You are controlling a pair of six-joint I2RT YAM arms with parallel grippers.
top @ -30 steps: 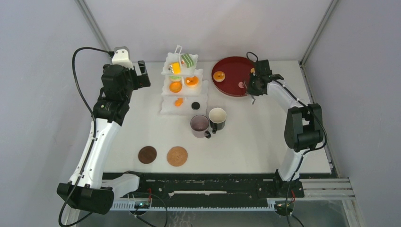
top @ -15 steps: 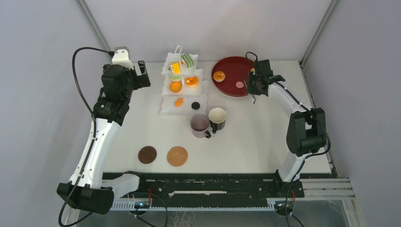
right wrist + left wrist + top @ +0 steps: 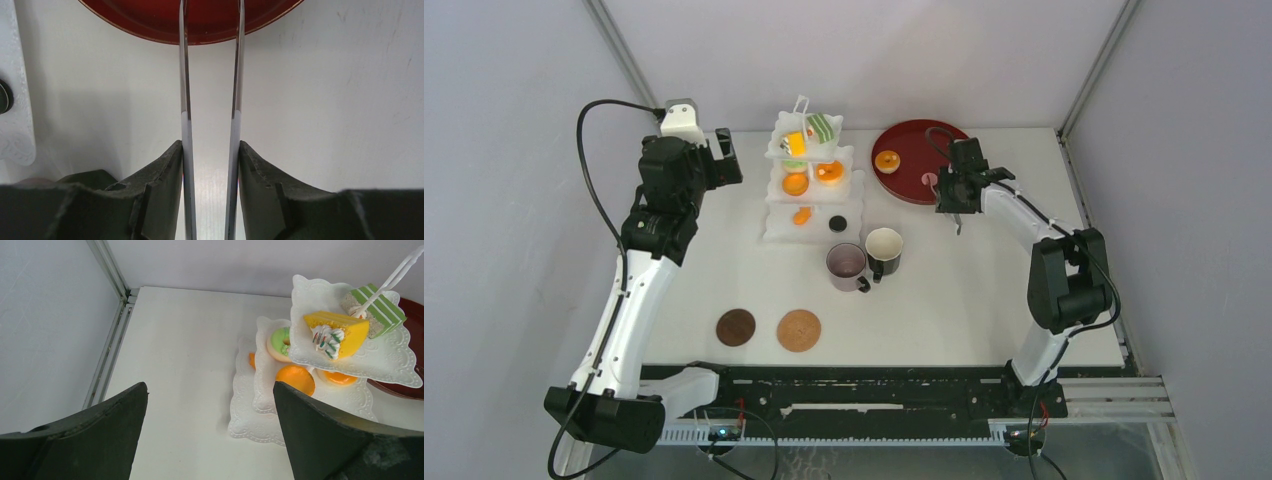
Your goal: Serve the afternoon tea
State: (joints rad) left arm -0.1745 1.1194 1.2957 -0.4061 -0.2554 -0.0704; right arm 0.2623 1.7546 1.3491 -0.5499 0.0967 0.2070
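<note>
One white three-tier stand stands upper middle in the overhead view, on the white counter. Its top tier carries two cake pieces, a yellow wedge and a green striped slice. The middle tier holds one green ring and two orange rounds. The bottom tier has one small orange piece and one small black round thing.

Just to the right of the stand lies the dark red tray, with a single orange pastry on it and one small pink bit near its lower rim.

Two mugs stand upright side by side just below the stand: the mauve mug and, to its right, the black mug. Two round brown coasters lie lower left of centre, the darker coaster and the lighter coaster, both bare and well apart from the mugs.

The left end effector hangs left of the stand with its fingers spread wide and nothing between them. The right end effector is clamped on the metal tongs, whose two blades run parallel with a gap between them and reach over the tray's rim (their tips are cut off by the top of the wrist view, so what they hold, if anything, cannot be told).
</note>
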